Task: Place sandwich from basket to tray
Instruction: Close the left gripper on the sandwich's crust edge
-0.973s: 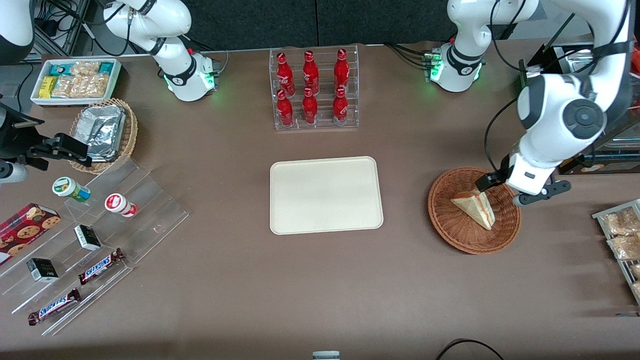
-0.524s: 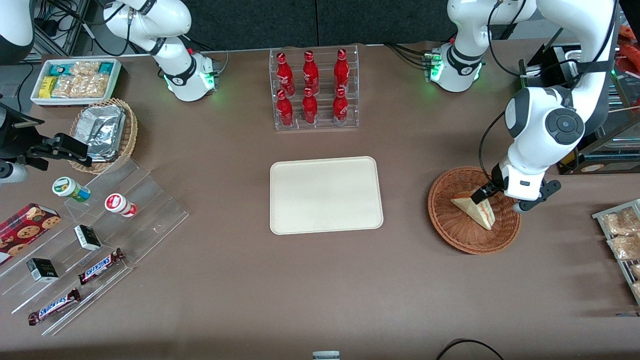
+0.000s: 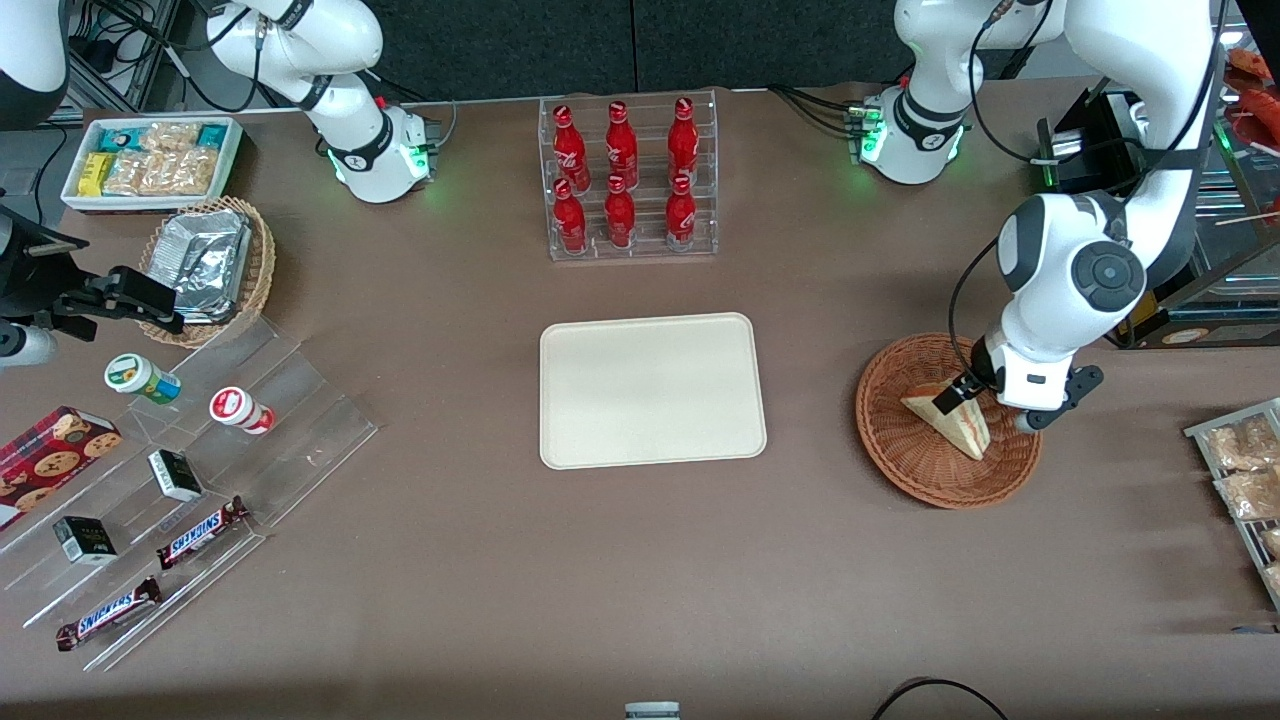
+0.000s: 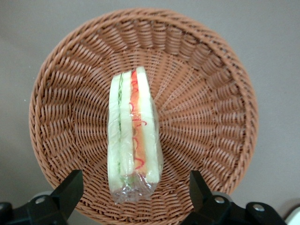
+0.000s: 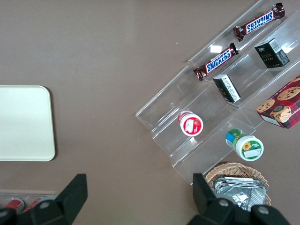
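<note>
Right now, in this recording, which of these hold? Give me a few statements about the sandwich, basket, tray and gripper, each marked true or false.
1. The sandwich lies in the basket. True.
2. The tray already holds the sandwich. False: the tray is bare; the sandwich is in the basket.
3. The gripper is above the basket with its fingers open on either side of the sandwich. True.
4. The sandwich lies flat on its bread face. False: it stands on edge, filling layers facing up.
5. The basket sits on the tray. False: it rests on the table, toward the working arm's end.
</note>
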{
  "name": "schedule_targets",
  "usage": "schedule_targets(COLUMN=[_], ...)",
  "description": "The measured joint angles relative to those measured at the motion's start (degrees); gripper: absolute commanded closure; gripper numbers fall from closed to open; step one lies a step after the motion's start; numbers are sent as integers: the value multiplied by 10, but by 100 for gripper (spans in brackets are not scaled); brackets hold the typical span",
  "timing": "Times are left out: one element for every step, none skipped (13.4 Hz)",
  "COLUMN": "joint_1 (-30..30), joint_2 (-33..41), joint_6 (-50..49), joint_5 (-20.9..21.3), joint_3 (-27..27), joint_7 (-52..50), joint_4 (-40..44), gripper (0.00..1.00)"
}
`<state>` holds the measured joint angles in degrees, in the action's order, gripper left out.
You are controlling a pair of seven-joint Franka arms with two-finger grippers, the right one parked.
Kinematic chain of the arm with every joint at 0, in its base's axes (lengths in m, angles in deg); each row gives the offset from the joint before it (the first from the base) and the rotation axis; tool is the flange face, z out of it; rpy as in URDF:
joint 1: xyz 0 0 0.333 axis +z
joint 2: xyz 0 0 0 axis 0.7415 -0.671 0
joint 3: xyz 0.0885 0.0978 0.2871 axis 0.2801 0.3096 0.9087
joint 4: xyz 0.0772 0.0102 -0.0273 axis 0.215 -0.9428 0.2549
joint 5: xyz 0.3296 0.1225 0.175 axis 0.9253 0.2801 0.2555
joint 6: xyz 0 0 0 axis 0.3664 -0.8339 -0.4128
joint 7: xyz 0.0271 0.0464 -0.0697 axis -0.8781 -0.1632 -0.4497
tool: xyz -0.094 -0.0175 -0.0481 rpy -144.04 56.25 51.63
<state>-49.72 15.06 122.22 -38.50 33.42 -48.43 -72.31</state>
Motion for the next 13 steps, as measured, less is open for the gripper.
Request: schedule_targets(joint_1=[0,0,0,0,0,1,1,2,3,4,4,4,4], joint_2=[-5,-10,-15,-19,-24,-28,-33,-37,-41,-44,-46,-48,-49], joint_6=[1,4,10,17,22,25,26,26,27,27,27,27,27], joint_5=[0,0,0,0,0,0,0,0,0,0,0,0,0], joint_3=[0,0,0,0,0,1,1,1,1,1,1,1,1], joint_7=[0,-1,-1,-2,-2,-3,-3,-3,-4,-4,-4,-4,-5], joint_4=[-1,-2,-2,-2,-2,-2,-2,-2,-2,-2,-2,-2,-2], gripper=[0,0,0,0,0,1,5,18,40,65,86,100,100])
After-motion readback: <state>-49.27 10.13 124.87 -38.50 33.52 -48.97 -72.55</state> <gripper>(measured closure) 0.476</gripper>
